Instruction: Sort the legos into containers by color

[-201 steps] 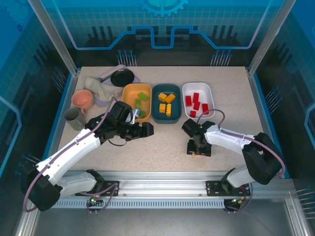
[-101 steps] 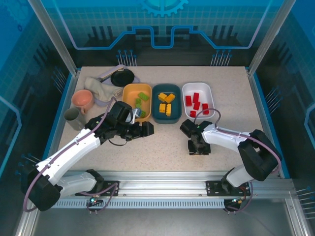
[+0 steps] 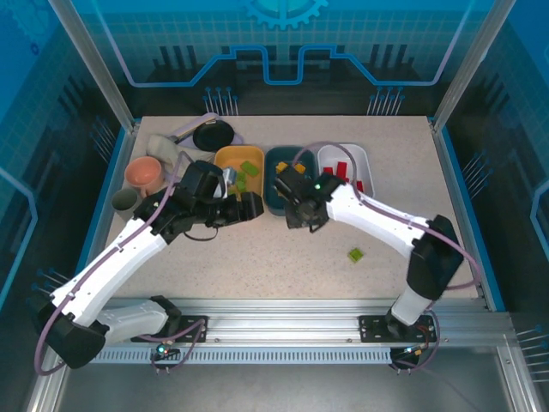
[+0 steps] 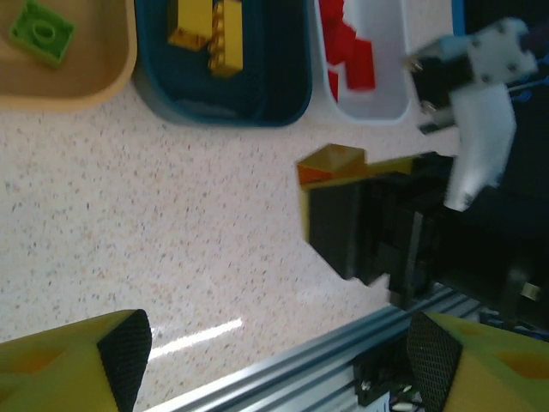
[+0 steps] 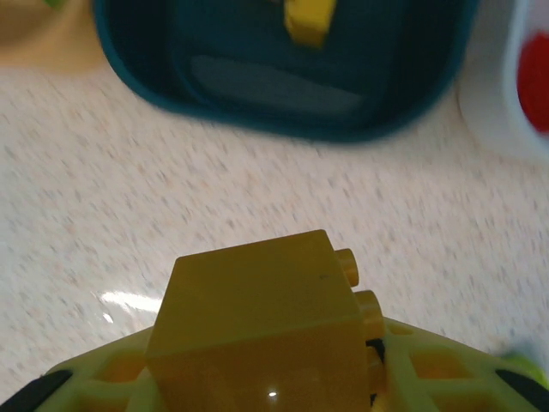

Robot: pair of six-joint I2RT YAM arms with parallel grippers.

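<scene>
Right wrist view: the right claw [image 5: 266, 378] is gripping a yellow lego [image 5: 257, 318], hovering over the tabletop [image 5: 129, 215] just short of the teal tray [image 5: 171, 94]. Letting go here would likely be dropping it outside the rim. The left claw [image 4: 274, 343] is hanging open near the orange tray [image 4: 69, 99].

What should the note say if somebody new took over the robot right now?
Left gripper: open, empty, near the orange tray.
Right gripper: shut on a yellow brick, by the teal tray.
Done: greens in the orange tray, yellows in the teal tray, reds in the white tray.
To do: drop the yellow brick in the teal tray, then move the green brick lying loose on the table to the orange tray.
</scene>
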